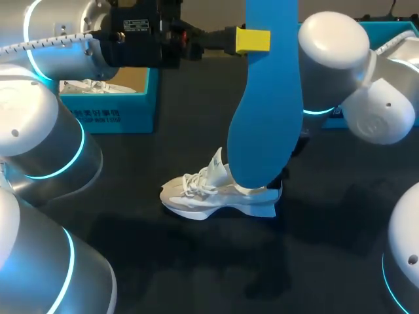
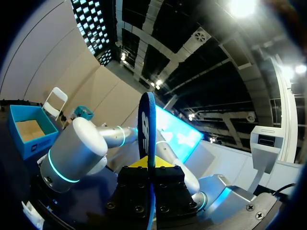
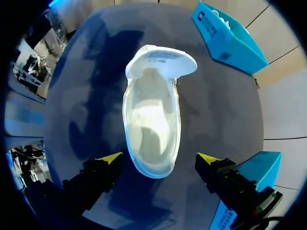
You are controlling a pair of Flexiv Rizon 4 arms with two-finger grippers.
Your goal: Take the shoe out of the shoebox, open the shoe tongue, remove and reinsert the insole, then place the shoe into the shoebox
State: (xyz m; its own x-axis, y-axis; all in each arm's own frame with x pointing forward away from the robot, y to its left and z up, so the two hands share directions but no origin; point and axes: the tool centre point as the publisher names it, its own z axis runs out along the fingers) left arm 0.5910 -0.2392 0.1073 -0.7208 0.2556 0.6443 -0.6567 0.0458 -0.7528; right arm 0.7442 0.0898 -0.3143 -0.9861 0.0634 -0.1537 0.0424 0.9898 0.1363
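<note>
Left end effector (image 2: 151,165) clamped on blue insole (image 1: 265,111) held upright, white shoe (image 1: 196,193) on dark surface (image 1: 327,261), right end effector (image 3: 159,158) fingers apart above it.

My left arm (image 1: 39,131) and right arm (image 1: 340,59) are built of fat, rounded, glossy silver-white casings. A thin glowing cyan band (image 1: 78,154) rings each joint, and a ribbed white cable conduit (image 1: 39,43) lies along the left arm's upper segment. My left end effector (image 2: 149,165) is a matte black blocky body with small recessed screws (image 2: 136,208) in its two finger blocks and bright yellow tips, while my right end effector (image 3: 158,160) has two black angular fingers (image 3: 96,177), each capped by a yellow wedge.
</note>
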